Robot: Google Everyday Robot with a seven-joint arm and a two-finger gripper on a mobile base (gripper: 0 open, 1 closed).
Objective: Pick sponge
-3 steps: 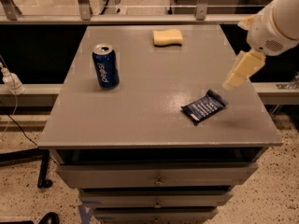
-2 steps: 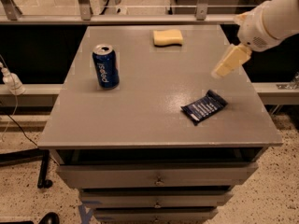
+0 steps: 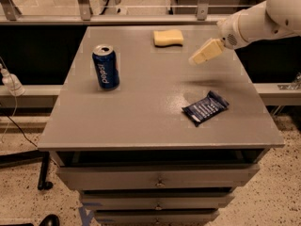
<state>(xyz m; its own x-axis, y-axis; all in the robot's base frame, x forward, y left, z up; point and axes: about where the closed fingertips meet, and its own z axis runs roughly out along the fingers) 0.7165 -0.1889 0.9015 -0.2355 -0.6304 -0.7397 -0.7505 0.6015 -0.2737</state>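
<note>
The sponge is a pale yellow foam block lying flat near the far edge of the grey table. My gripper comes in from the right on a white arm. Its pale yellow wedge-shaped fingers hang above the table, to the right of the sponge and a little nearer the camera, apart from it. It holds nothing.
A blue can stands upright on the left part of the table. A dark blue snack packet lies on the right part, below the gripper. A metal rail runs behind the table. Drawers sit under the tabletop.
My gripper has moved left and toward the far edge, from above the table's right side to a spot close beside the sponge. The objects have not moved.
</note>
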